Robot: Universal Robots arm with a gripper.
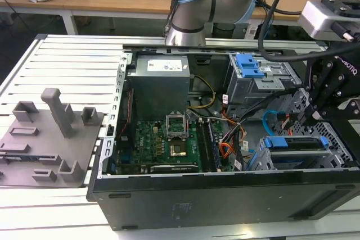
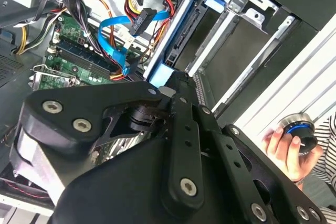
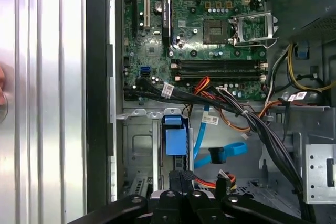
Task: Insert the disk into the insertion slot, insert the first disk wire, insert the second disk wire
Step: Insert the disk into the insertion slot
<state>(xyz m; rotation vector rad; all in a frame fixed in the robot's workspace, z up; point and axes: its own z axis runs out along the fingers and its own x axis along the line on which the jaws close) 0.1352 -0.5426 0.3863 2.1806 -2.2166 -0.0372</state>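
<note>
Quick update: our arm (image 1: 194,9) comes in with its silver, blue-capped joints bunched up high, well back from the claw (image 3: 181,174), and it points the claw down. We see the two black fingers (image 3: 175,190) pressed flat together, tips side by side. Behind the tips, the linkage bars (image 3: 121,205) splay out to either side of the claw.

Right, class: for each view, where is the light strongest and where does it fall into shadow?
Exterior view: the slatted table is brightly lit, while the computer case has a dark near wall. Second wrist view: the black hand looms dark in front, with the table glaring beyond it. First wrist view: the table washes out pale, and the circuit board is evenly lit.
</note>
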